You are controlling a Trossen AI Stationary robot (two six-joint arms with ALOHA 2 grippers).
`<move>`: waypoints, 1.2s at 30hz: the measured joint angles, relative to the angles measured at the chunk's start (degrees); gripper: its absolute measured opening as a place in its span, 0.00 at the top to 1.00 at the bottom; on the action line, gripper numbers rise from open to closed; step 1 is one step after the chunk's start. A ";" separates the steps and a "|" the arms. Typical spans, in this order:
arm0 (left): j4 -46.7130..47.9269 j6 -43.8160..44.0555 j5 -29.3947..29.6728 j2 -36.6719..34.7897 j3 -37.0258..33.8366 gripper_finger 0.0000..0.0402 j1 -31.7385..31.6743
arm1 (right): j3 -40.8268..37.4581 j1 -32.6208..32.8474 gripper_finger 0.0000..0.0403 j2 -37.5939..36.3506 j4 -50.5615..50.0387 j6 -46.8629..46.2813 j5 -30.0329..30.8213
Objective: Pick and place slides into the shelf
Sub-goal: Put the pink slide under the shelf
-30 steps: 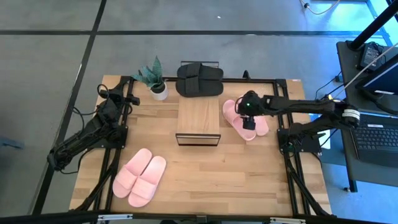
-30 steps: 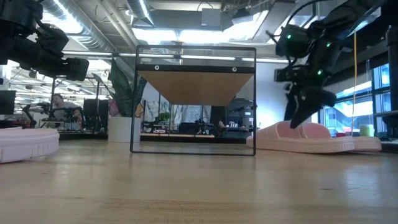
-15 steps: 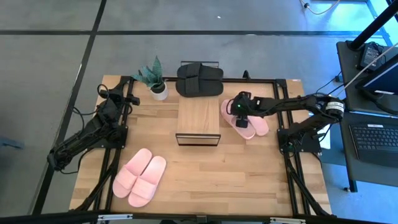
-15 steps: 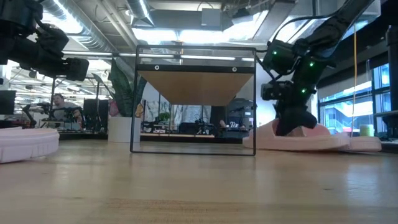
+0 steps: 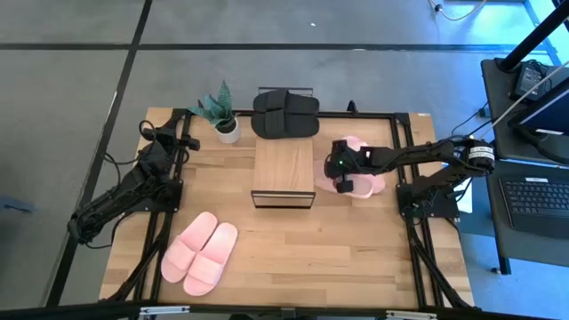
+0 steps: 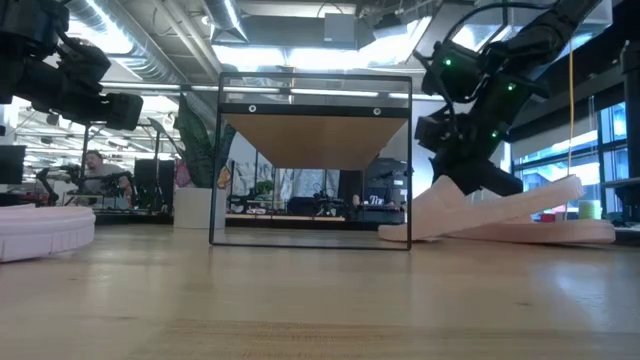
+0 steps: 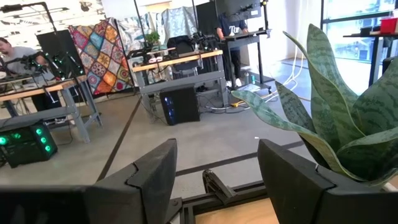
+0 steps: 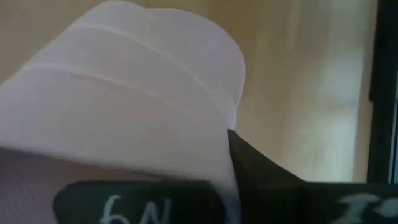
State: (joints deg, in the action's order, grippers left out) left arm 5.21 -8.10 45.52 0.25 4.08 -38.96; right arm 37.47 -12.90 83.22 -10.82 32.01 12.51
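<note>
The shelf [image 5: 283,173] stands mid-table, seen as a black frame under a wood board [image 6: 312,140] in the low view. A black pair of slides [image 5: 284,113] lies on top of it at the back, and a pink pair [image 5: 200,252] lies near the table's front left. Right of the shelf, my right gripper [image 5: 343,175] is shut on a pink slide [image 6: 470,210] of the other pink pair [image 5: 360,169]. This slide is tilted, and its mate [image 6: 575,233] lies flat beside it. My left gripper [image 7: 217,155] waits open at the far left [image 5: 173,140], by the plant. My right gripper comes at the pink slide from above and holds it around the wide strap [image 8: 124,93]. One dark finger [image 8: 261,174] shows beside the strap; the gripper hides the rest of the hold. The slide's shelf-side end [image 6: 395,234] rests on the table and its other end [image 6: 560,190] is raised.
A potted plant [image 5: 222,114] stands at the far left of the shelf, close to my left gripper. Black frame rails [image 5: 404,191] run along the table's sides. Bare wood [image 5: 311,258] lies between the shelf and the near edge.
My right gripper has moved toward the shelf, come down on the pink slide and shut on it. The slide has slid a little toward the shelf and tipped: the end away from the shelf has risen while the shelf-side end stays on the table.
</note>
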 joint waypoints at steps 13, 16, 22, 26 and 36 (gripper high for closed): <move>0.00 -0.02 0.02 -0.02 0.00 0.46 -0.02 | -0.02 4.64 0.96 0.00 2.08 1.56 -2.11; 0.00 0.00 0.02 -0.01 -0.01 0.46 -0.01 | -0.02 4.65 0.96 0.02 2.30 1.66 -2.23; 0.00 -0.02 0.02 0.00 0.00 0.46 -0.01 | -0.02 4.65 0.96 0.02 2.86 1.70 -5.31; 0.00 -0.02 0.02 0.00 0.00 0.46 -0.02 | -0.04 5.13 0.96 0.02 3.46 1.62 -5.31; -0.01 -0.05 0.02 -0.02 0.00 0.46 -0.01 | -0.04 7.95 0.94 0.02 3.42 0.33 -5.33</move>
State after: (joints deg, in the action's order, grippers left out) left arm 5.20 -8.15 45.54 0.23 4.08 -38.97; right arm 37.43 -4.95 83.24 -7.39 32.34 7.18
